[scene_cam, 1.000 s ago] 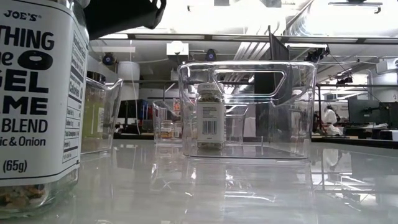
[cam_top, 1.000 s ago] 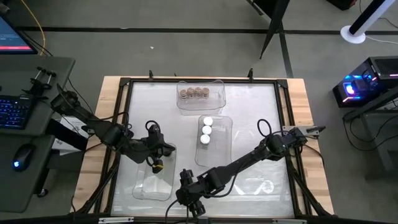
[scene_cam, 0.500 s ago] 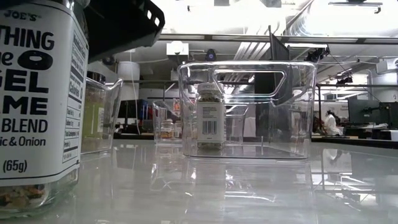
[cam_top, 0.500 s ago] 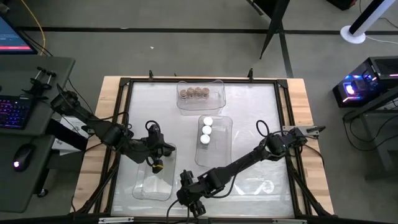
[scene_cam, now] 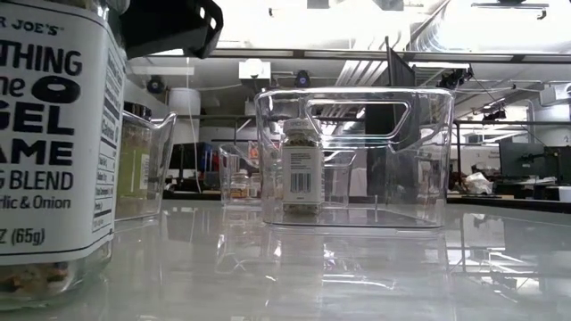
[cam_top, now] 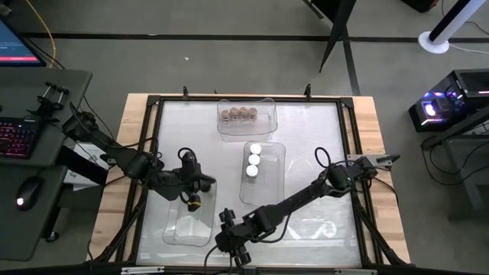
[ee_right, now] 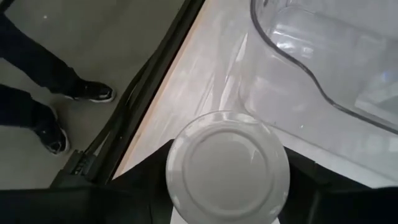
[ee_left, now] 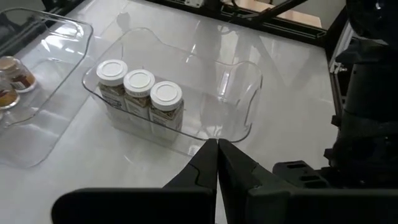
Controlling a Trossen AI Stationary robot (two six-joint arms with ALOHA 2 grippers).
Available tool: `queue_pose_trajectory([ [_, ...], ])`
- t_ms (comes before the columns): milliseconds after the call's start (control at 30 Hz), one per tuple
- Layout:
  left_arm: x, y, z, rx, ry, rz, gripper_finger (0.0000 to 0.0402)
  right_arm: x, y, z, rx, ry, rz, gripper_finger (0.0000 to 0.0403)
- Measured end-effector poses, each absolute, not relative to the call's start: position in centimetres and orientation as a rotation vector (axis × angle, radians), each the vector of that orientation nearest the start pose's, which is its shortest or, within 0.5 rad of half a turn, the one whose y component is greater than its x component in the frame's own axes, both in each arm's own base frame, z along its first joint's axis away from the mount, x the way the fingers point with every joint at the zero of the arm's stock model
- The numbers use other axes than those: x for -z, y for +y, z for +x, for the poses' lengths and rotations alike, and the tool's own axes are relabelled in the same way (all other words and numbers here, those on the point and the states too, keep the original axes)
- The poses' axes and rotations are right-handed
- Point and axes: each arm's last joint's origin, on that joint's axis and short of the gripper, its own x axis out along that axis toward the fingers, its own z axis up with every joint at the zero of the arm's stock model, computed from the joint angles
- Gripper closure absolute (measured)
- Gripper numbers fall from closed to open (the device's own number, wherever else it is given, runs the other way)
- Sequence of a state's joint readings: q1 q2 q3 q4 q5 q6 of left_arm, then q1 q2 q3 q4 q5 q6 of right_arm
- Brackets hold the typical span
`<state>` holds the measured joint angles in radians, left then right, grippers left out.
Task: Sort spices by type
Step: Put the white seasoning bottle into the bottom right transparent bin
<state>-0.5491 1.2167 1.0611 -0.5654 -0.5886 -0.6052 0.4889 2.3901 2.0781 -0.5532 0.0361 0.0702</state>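
At the left edge of the low view, the label of the spice jar (scene_cam: 49, 152) I hold reads "JOE'S", "THING", "GEL", "AME", "BLEND", "& Onion", "(65g)". The farther jar (scene_cam: 302, 168) shows only a barcode.

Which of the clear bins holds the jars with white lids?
The middle bin: three white-lidded jars stand in it, while the far bin holds brown-lidded jars.

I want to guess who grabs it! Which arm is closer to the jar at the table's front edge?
Right. The right gripper is clamped around that white-lidded jar. The left gripper hangs shut over the front-left bin, farther in.
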Motion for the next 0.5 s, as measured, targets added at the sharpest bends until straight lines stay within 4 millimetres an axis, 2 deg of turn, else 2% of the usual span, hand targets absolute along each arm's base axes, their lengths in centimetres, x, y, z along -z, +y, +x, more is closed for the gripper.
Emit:
queue_pose_trajectory([
  [167, -31.0, -11.5, 21.9, -0.236, 0.579, -0.177, 0.0402, -19.7, 24.6, 46.5, -0.355, 0.879, -0.072, 0.0205],
  [267, -30.8, -11.4, 21.7, -0.247, 0.607, -0.154, 0.0402, -21.8, 24.6, 46.5, -0.342, 0.869, -0.026, 0.0205],
  [367, -30.5, -11.2, 21.5, -0.259, 0.639, -0.128, 0.0402, -26.7, 24.1, 45.6, -0.335, 0.845, -0.008, 0.0205],
  [433, -30.3, -11.1, 21.3, -0.272, 0.662, -0.105, 0.0401, -30.9, 23.3, 44.3, -0.312, 0.822, -0.004, 0.0205],
  [500, -30.2, -11.0, 21.2, -0.279, 0.679, -0.090, 0.0402, -34.4, 22.3, 42.4, -0.254, 0.771, 0.020, 0.0205],
])
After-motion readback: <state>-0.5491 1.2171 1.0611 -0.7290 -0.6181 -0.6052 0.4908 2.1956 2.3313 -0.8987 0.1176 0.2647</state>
